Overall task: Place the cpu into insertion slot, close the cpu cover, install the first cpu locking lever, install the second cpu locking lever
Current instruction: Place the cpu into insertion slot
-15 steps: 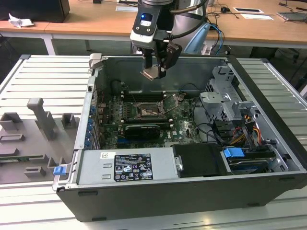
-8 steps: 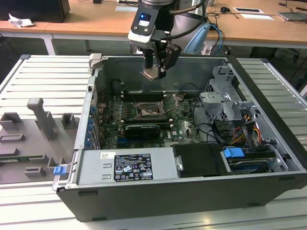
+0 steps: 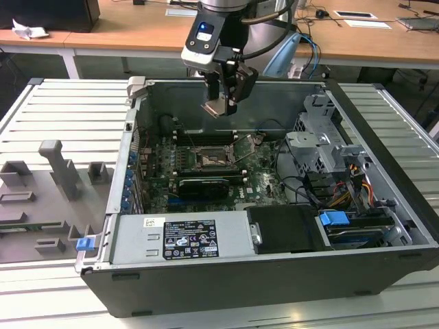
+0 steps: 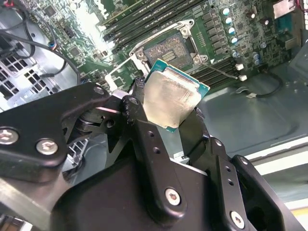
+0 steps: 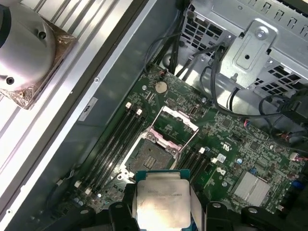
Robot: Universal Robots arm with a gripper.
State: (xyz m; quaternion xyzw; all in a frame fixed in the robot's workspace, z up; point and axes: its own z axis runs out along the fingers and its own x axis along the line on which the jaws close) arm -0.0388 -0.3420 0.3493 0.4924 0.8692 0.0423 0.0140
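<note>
Slatted table (image 3: 55, 110), open case (image 3: 206, 288), label (image 3: 188, 240) illegible. Upper centre, the gripper (image 3: 223, 103) clamps the cpu (image 3: 215, 108) above the slot (image 3: 208, 159). The first wrist view shows the cover (image 5: 179, 117) raised.

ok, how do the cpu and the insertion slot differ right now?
Position: the cpu is gripped in the end effector above the motherboard; the insertion slot sits on it, empty. Look: the cpu has a pale silvery top with a green edge; the insertion slot has a dark centre inside a silver rim. Pose: the cpu hangs tilted in the exterior view; the insertion slot lies flat. Both are square.
</note>
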